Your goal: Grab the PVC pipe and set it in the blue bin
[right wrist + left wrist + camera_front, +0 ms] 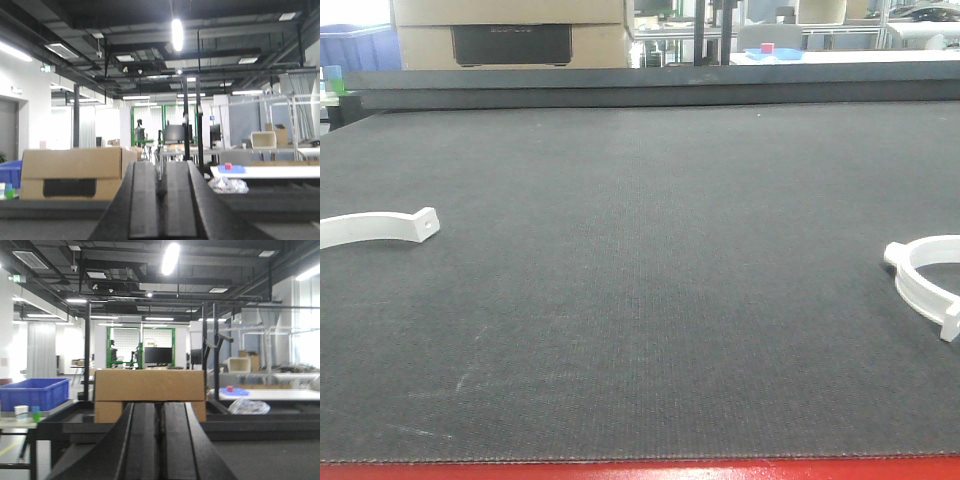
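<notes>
The dark grey counter (640, 300) is seen covered in matt, finely woven matting. The white C-shaped PVC pipe (370, 227) is seen as smooth, faintly glossy plastic.

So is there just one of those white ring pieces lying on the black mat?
No, the black mat holds two: the left ring piece and the right ring piece, far apart.

An industrial lab or workshop: exposed ducts (115, 287) and strip lights (177, 34) overhead, metal racks (216, 355), a cardboard box (150, 385) and blue bin (35, 394) beyond the far edge of the surface (640, 300).
</notes>
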Tool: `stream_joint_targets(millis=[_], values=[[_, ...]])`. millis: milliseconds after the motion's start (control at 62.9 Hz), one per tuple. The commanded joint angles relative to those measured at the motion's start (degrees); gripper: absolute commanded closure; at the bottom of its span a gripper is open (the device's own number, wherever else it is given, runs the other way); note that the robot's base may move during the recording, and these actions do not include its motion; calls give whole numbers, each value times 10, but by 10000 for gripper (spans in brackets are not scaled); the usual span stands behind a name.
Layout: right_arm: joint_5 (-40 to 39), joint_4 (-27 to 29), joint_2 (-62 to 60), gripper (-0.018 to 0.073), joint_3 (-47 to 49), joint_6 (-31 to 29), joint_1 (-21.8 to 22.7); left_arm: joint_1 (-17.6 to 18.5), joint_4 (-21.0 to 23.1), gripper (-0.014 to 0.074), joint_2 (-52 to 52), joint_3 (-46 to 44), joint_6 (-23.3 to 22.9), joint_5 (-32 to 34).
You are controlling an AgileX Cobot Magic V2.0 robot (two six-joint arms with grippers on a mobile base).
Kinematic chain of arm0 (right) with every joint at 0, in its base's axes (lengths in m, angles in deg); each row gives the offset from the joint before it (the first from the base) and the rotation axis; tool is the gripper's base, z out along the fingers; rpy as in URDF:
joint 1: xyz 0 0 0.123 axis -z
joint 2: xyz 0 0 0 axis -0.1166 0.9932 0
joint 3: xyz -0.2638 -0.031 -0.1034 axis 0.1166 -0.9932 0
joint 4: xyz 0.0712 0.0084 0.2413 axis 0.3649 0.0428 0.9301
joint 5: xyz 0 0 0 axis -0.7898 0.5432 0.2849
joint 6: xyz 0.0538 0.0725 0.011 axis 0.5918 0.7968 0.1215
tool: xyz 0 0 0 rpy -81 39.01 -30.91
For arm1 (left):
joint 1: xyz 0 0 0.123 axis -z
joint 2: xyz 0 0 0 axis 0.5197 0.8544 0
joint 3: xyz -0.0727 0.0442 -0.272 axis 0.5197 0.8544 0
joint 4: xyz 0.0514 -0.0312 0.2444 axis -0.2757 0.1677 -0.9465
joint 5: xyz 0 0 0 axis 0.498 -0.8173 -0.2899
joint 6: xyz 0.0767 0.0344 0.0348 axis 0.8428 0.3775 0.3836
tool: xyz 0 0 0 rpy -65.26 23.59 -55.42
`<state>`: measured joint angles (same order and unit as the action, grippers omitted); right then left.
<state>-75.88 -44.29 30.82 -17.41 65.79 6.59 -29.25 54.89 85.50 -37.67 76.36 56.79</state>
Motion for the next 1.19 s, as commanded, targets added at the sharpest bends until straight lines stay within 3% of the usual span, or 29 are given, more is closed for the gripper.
stream_joint_targets(millis=[0,254,461,604,827,970,1177], values=[[30,-3,17,727,52,0,0,-1,-37,708,29,-63,-3,-73],[81,36,130,727,164,0,0,-1,-37,708,169,-221,-3,-167],[314,49,265,727,296,0,0,-1,-21,708,330,-359,-3,-330],[414,49,363,727,374,0,0,-1,-15,708,427,-428,-3,-441],[504,45,488,727,397,0,0,-1,-3,708,526,-436,-3,-451],[556,44,571,727,396,0,0,-1,55,708,577,-436,-3,-451],[561,72,680,727,396,0,0,-1,127,708,625,-436,-3,-452]])
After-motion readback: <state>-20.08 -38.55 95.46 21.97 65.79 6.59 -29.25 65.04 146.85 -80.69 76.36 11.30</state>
